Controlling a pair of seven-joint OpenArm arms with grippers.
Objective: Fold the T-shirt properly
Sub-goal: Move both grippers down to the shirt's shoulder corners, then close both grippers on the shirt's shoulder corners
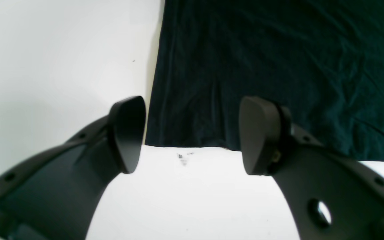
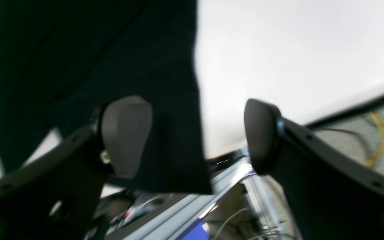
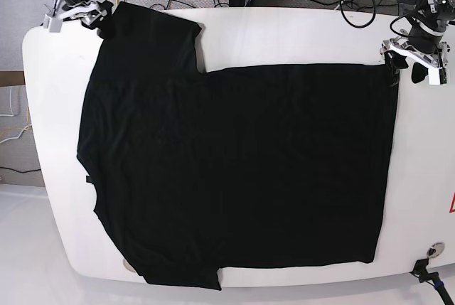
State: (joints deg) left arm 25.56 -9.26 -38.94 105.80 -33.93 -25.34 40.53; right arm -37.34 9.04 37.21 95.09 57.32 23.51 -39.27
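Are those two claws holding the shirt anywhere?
No. The left gripper and right gripper are both open at corners of the T-shirt, gripping nothing.

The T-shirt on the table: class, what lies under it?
The T-shirt lies spread flat on the white table, which shows around its edges. Whatever is on the shirt's underside is covered and cannot be seen.
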